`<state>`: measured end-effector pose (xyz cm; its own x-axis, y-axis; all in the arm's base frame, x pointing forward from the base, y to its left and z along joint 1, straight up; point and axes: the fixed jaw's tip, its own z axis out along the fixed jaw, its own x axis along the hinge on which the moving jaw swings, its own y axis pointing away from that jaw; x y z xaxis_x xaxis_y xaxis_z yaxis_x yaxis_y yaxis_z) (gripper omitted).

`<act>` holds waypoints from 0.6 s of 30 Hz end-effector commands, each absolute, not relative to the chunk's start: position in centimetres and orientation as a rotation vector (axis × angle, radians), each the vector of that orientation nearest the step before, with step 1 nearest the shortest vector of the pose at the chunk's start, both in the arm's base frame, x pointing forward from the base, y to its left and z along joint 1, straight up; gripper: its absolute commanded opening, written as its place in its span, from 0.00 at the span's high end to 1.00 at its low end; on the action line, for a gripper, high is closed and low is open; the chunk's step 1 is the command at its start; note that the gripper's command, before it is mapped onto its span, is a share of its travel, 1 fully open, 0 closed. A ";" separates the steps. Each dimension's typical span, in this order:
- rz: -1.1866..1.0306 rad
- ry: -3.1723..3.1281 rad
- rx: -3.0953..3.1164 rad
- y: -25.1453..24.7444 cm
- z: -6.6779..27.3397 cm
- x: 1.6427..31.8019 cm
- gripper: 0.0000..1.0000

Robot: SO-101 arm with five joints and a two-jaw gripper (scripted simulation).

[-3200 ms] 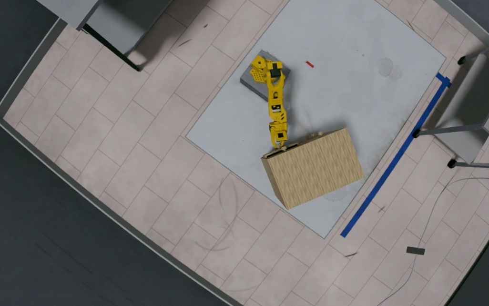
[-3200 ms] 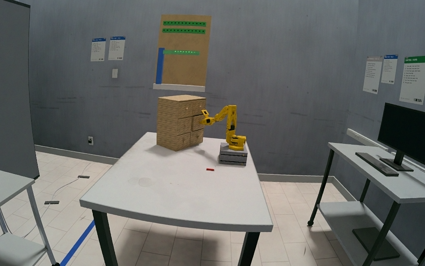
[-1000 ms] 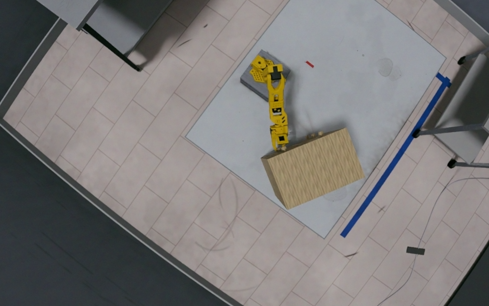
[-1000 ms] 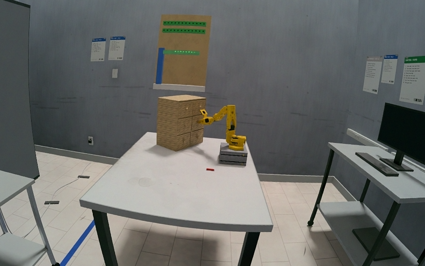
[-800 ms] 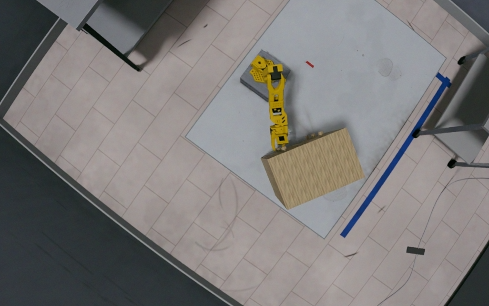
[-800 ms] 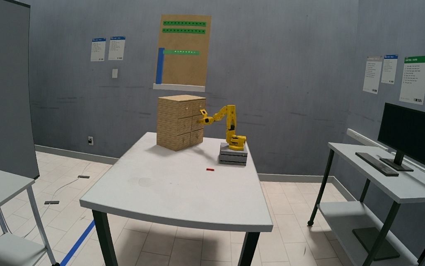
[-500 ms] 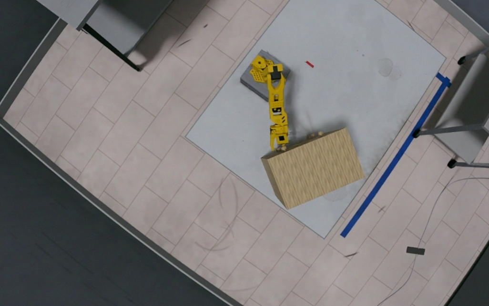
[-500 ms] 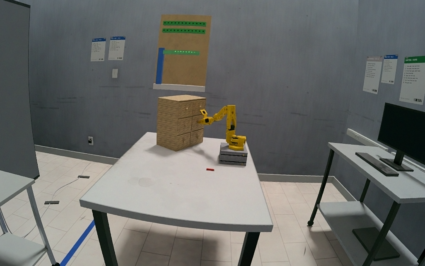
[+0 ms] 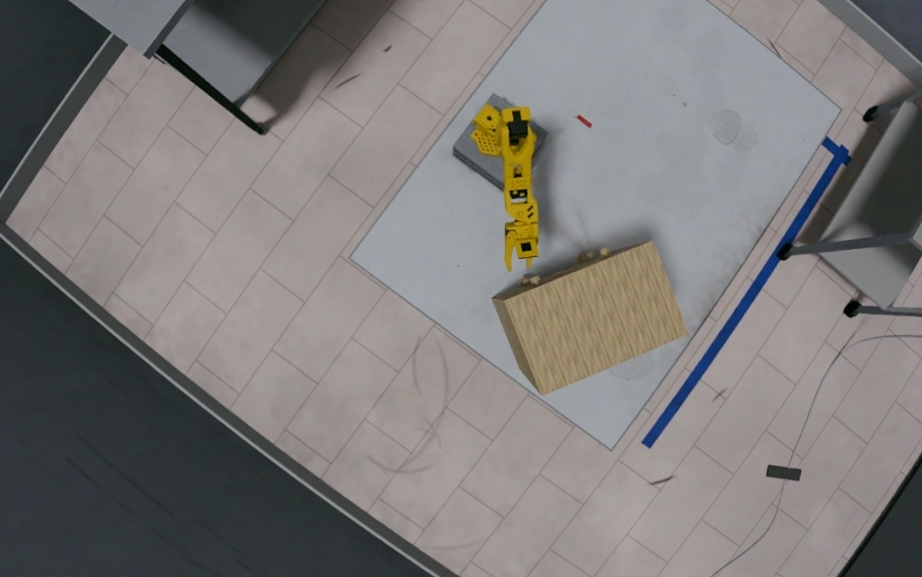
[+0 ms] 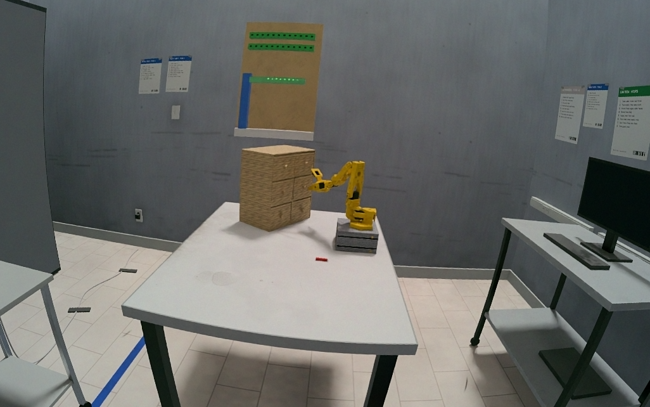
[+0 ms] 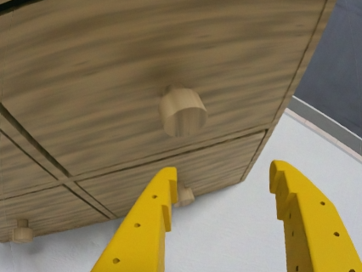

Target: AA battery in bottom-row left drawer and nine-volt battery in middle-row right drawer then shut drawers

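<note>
1. Apparently, the nine-volt stage is in hand; the end effector is released before the shut right middle drawer.
2. Neither battery is identifiable; the red piece may be the AA.
3. Next calls for clearing the knob.

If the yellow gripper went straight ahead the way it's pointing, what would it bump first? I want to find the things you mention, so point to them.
Probably the drawer fronts of the wooden chest (image 9: 595, 316) (image 10: 256, 187) (image 11: 106, 85). The gripper (image 9: 518, 268) (image 10: 310, 187) (image 11: 222, 167) might clip the round knob (image 11: 183, 115) first, but its depth and exact line are hard to judge.
</note>
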<state>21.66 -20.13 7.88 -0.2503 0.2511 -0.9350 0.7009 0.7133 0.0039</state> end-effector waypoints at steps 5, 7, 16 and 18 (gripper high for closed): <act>-0.537 1.811 0.750 -19.3 8.1 20.0 0.79; -0.538 1.812 0.751 -19.2 8.1 19.9 0.79; -0.538 1.812 0.751 -19.2 8.1 19.9 0.79; -0.531 1.837 0.761 -19.1 8.0 19.7 0.79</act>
<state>20.15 -19.24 8.03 -0.2460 0.2474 -0.9372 0.7102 0.7040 -0.0006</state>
